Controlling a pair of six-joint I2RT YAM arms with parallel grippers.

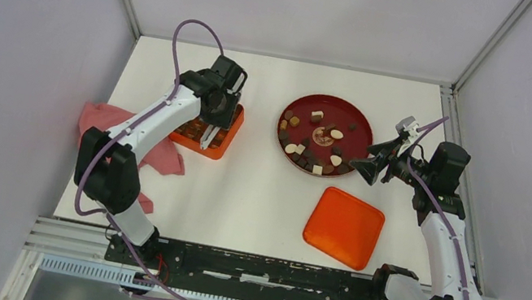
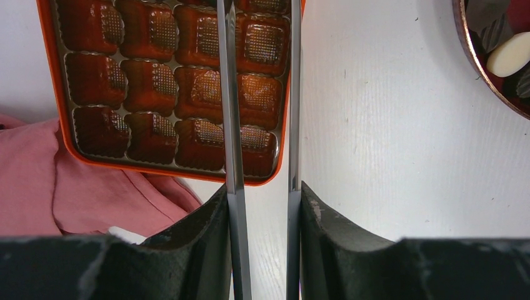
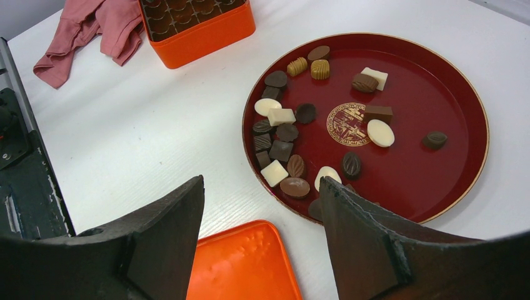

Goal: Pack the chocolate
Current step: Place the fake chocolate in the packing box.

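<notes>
Small chocolate pieces [image 3: 287, 132], dark brown, mid brown and cream, lie scattered on the round dark-red plate [image 3: 437, 94]. The right gripper [image 3: 262, 181] hovers at its rim, fingers spread and empty. The left gripper [image 1: 219, 124] hangs over the orange compartmented box [image 3: 200, 34] — blades narrowly apart, tips hidden — I cannot tell whether it holds anything.

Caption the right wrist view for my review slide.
Open right gripper hovers near a red plate scattered with chocolate.

text: none legible | plate [image 3: 437, 94] centre: gold emblem [image 3: 347, 123], possibly characters, too small to read
</notes>
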